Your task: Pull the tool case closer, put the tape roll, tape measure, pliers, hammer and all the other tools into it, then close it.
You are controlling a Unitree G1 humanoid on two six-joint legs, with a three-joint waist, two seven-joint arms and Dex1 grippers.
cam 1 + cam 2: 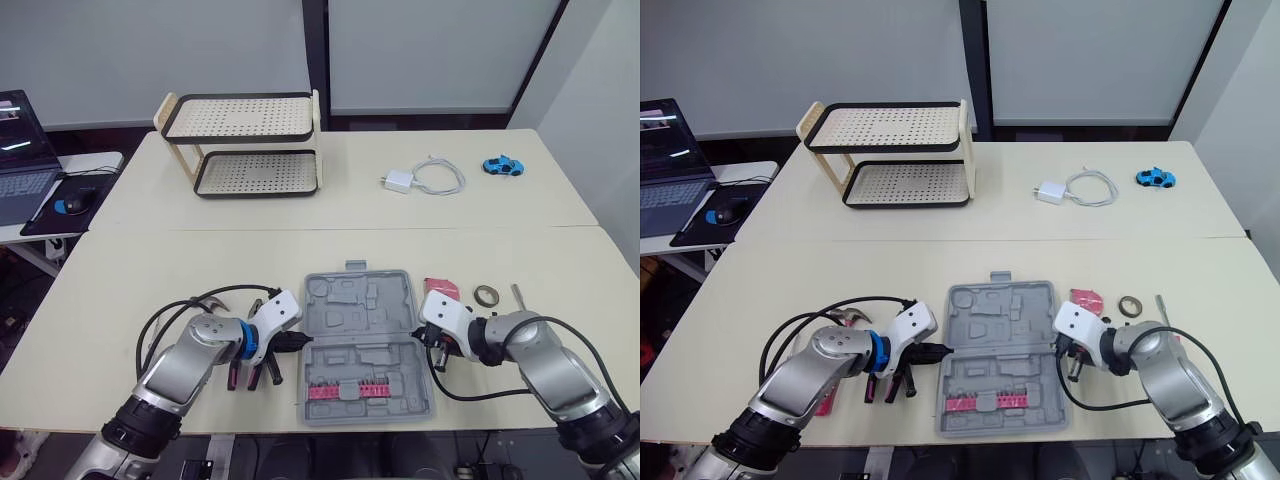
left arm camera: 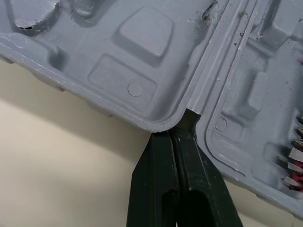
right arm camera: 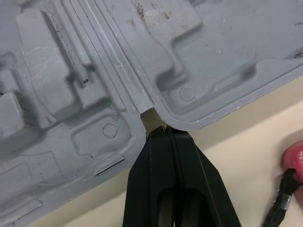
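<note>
The grey tool case (image 1: 355,320) lies open and flat at the table's front middle, with a row of red bits (image 1: 345,390) in its near half. My left gripper (image 1: 303,341) is shut, its tips (image 2: 182,124) in the hinge notch on the case's left edge. My right gripper (image 1: 432,350) is shut too, its tips (image 3: 163,130) at the notch on the right edge. Red-handled pliers (image 1: 238,378) lie under my left wrist, and a metal hammer head (image 1: 218,300) shows behind it. A red tape measure (image 1: 441,289), a tape roll (image 1: 487,295) and a thin metal tool (image 1: 518,296) lie right of the case.
A two-tier perforated rack (image 1: 250,145) stands at the back left. A white charger with its cable (image 1: 425,178) and a blue toy car (image 1: 503,165) lie at the back right. A laptop (image 1: 20,150) sits on a side desk to the left. A seam runs between two tables behind the case.
</note>
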